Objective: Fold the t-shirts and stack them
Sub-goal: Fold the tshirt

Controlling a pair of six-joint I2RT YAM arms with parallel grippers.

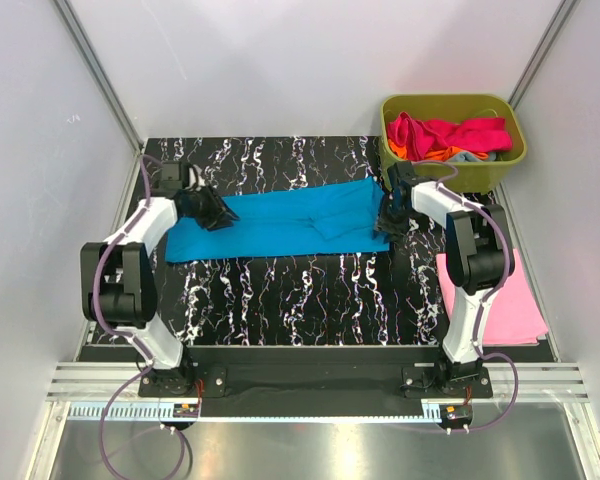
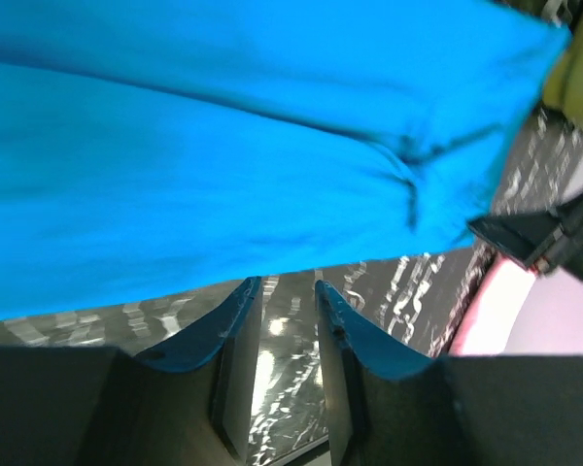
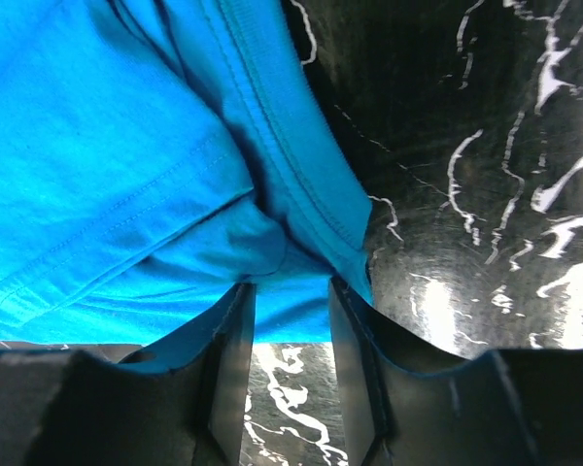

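A bright cyan-blue t-shirt [image 1: 280, 222] lies folded into a long strip across the black marbled mat [image 1: 300, 295]. My left gripper [image 1: 216, 212] is at its left end. In the left wrist view the left gripper [image 2: 287, 291] is open and empty, with the shirt's edge [image 2: 175, 194] just beyond the fingertips. My right gripper [image 1: 390, 216] is at the shirt's right end. In the right wrist view the right gripper [image 3: 291, 291] is open, its tips at the hem of the shirt [image 3: 126, 175], with cloth lying between them. A folded light pink shirt [image 1: 500, 300] lies at the right.
An olive-green tub [image 1: 452, 140] stands at the back right, just behind the right gripper. It holds crumpled magenta [image 1: 450, 132], orange and grey-blue shirts. White walls close in on both sides. The mat's near strip is bare.
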